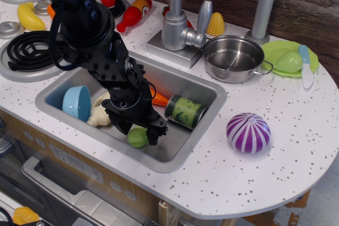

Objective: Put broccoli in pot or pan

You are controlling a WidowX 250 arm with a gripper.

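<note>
Speckled white countertop (296,173) of a toy kitchen fills your view, with dark wood planks behind it along the far edge. You see a grey sink (196,136) sunk into the counter toward the near-left, and a metal tap (175,25) standing at the sink's far rim.

Your gripper (139,136) is down inside the sink at its near side. The black fingers stand wide apart, one on each side of the broccoli (137,138), which sits low on the sink floor. You cannot tell whether the pads actually press it or only bracket it.

Also in the sink: a light-blue bowl (77,102) lying on its side at the left end, a cream bottle (99,113) partly hidden behind the arm, an orange carrot (160,99) just beyond the wrist, and a green can (186,112) on its side to the right of the gripper.

The pot (233,58) stands empty on the counter beyond the sink's far-right corner, beside the tap, its wire handle pointing right. Well apart from the broccoli.

Toward the right edge: a green plate (273,51) carrying a pale-green pear shape (288,62), and a purple striped onion (248,132) nearer you. A black burner coil (32,51) lies at the left edge.
</note>
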